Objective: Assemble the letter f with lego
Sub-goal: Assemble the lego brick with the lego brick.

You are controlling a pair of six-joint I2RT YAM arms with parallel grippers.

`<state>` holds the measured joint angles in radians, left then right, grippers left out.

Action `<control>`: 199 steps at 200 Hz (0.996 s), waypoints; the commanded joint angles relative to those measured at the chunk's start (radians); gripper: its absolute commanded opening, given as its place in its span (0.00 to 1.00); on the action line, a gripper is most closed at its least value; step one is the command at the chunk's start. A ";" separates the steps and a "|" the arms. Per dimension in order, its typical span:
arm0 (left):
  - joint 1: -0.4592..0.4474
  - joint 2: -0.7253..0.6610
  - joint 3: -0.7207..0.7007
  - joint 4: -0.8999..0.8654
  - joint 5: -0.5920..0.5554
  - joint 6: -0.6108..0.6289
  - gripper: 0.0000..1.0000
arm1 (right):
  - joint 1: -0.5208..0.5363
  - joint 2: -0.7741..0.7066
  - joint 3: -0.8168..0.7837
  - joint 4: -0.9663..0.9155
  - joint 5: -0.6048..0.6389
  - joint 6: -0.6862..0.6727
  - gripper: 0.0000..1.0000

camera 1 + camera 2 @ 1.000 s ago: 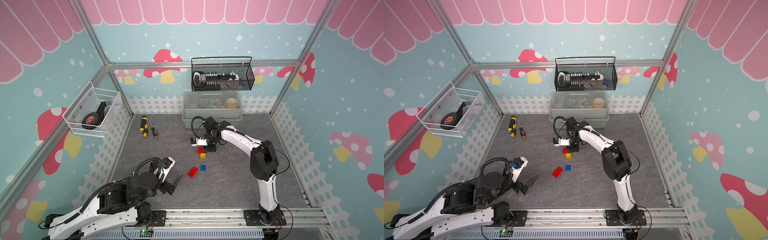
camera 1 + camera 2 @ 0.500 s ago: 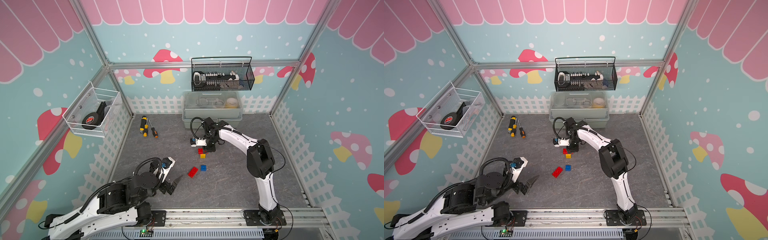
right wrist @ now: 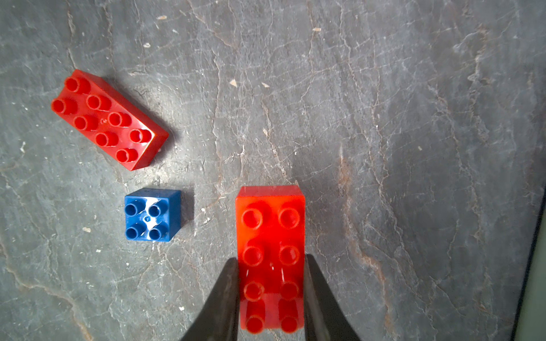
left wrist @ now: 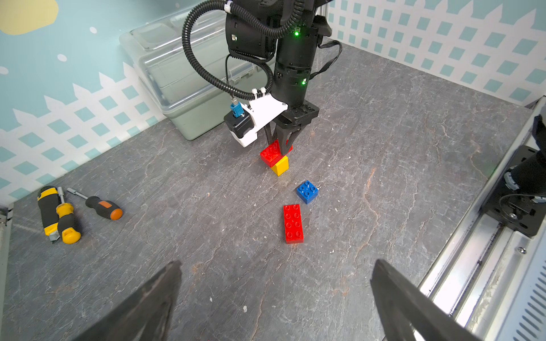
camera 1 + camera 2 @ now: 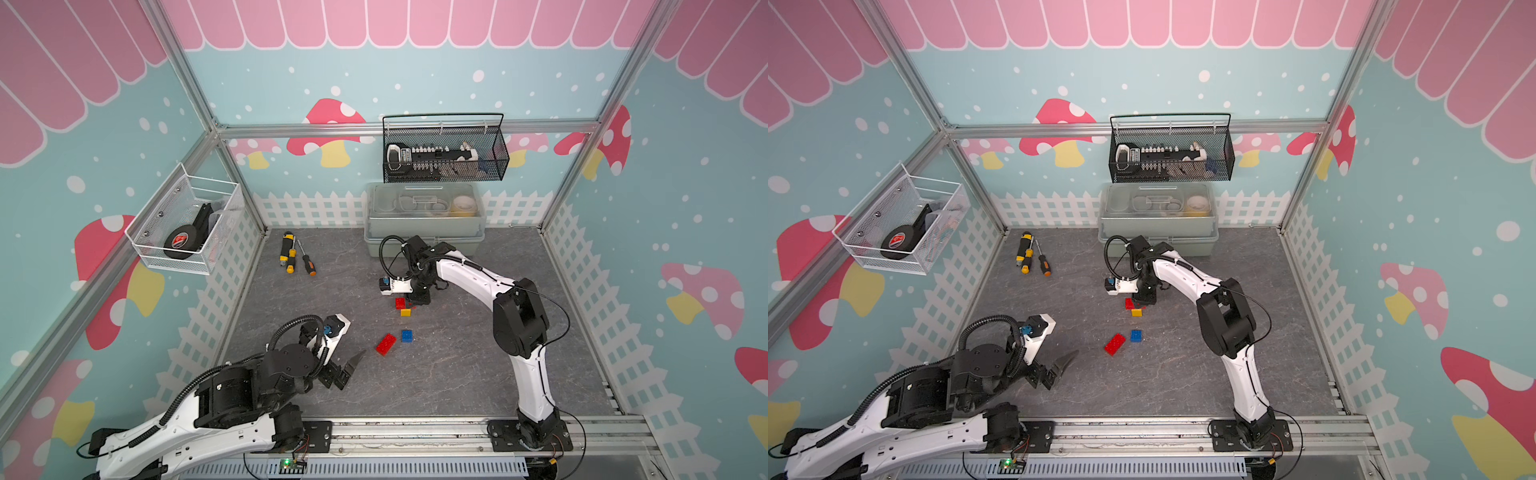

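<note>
Little moved since a second ago: only a slight shift at the right arm's elbow [image 5: 517, 320], bricks where they were. Clamped by its long sides in the right gripper [image 3: 271, 261]: red brick [image 3: 270, 230], studs up, free end over the yellow brick [image 4: 280, 166]; seated or just above, cannot tell. Between the two grippers, loose on the table [image 4: 384, 147]: blue brick [image 4: 307, 191] and second red brick [image 4: 293, 223], near, not touching. Spread wide and empty: left gripper [image 4: 277, 265]. Just behind the right gripper, box [image 4: 183, 88]; well off, screwdrivers [image 4: 59, 215].

Red brick [image 4: 270, 152] atop yellow brick [image 4: 280, 166]
</note>
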<state>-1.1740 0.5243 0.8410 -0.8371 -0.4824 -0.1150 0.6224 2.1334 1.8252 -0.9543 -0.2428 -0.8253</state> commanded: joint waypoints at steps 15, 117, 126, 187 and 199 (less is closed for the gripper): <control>-0.004 -0.010 0.018 -0.020 -0.007 0.017 0.99 | 0.010 0.030 -0.006 -0.009 0.004 0.006 0.25; -0.005 -0.009 0.018 -0.020 -0.004 0.017 0.99 | 0.014 0.048 -0.001 0.006 -0.003 0.071 0.24; -0.004 -0.009 0.019 -0.020 -0.004 0.017 0.99 | 0.013 0.046 -0.004 0.006 -0.002 0.074 0.24; -0.005 -0.008 0.020 -0.020 -0.004 0.018 0.99 | 0.013 0.048 -0.012 0.005 0.006 0.081 0.24; -0.005 -0.007 0.019 -0.020 -0.004 0.019 0.99 | 0.013 0.047 -0.016 0.005 0.018 0.075 0.24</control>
<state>-1.1740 0.5243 0.8410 -0.8371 -0.4820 -0.1150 0.6292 2.1571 1.8248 -0.9276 -0.2279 -0.7460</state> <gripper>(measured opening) 0.992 0.306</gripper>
